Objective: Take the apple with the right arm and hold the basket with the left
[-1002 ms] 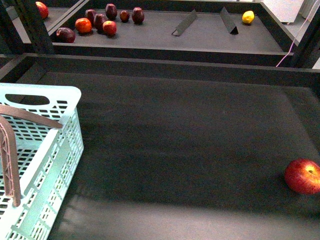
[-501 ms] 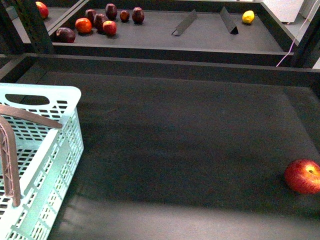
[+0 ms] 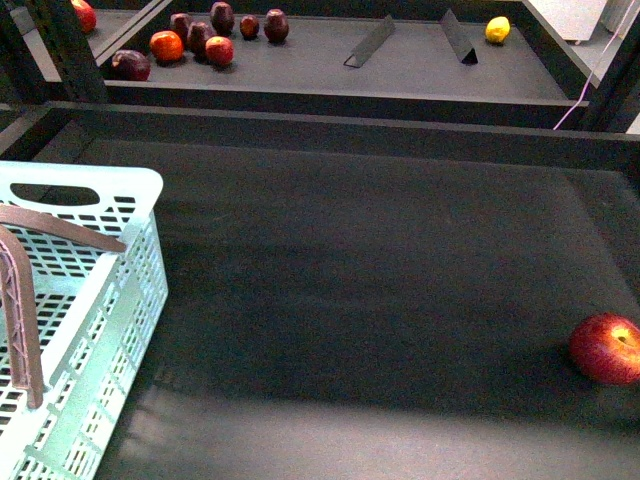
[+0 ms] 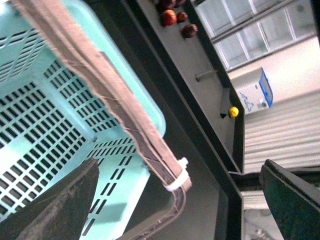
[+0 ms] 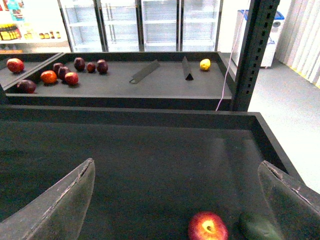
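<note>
Hovering over apple and basket, with nothing grasped yet.
In the front view the apple (image 3: 606, 349) sits at the lower right edge of the dark shelf (image 3: 380, 270), well apart from the pale green basket (image 3: 120, 186) at lower left, and no arm shows. Only the wrist views reveal the pincers. The right gripper (image 5: 176, 165) is released, its jaws wide with the apple ahead between them and a dark green thing (image 5: 257, 227) just beside it. The left gripper (image 4: 180, 170) is equally spread over the basket's brown handle (image 4: 115, 100), clasping nothing. This looks like the approach step: next, the right arm should descend centred on the apple, and the left should close on the basket.
</note>
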`<state>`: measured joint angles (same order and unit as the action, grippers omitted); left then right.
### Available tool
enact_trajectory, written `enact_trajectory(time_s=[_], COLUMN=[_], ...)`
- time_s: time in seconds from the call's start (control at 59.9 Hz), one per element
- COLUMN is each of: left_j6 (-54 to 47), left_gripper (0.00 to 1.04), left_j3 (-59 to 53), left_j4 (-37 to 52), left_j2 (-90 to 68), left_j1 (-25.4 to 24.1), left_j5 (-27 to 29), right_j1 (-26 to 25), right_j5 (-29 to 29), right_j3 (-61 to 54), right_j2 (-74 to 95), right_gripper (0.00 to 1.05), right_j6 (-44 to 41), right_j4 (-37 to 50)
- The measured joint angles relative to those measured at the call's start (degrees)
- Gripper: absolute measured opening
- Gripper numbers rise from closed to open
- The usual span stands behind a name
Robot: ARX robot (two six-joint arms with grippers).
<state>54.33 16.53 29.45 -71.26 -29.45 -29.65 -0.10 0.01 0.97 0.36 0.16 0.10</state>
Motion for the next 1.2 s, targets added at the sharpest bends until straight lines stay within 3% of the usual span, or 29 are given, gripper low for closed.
enact_trajectory(time_s=[0.284,0.818,1.085,1.202], left_j6=[8.5,14.16,14.08,14.12], left_gripper=[0.98,0.97,0.5,0.22], left_j3=[8.26,16.7,18.03,18.32], left_j4=[8.13,11.41,8.13,6.49], left_j2=[-15.67,-24.55,-26.29,-26.23], left_j1=[4.02,11.26,11.74,11.96], left_j5=[4.83,9.64,11.52,11.67], right_j1=[0.0,0.0,0.0,0.0], right_j5=[0.0,0.0,-0.02,0.0], right_j3=[0.0,0.0,0.0,0.0], right_j2=[0.0,0.0,0.0,0.0], right_gripper=[0.96,0.96,0.96,0.96], right_j6=[0.02,0.02,0.02,0.02], right_j4=[0.0,0.0,0.0,0.0])
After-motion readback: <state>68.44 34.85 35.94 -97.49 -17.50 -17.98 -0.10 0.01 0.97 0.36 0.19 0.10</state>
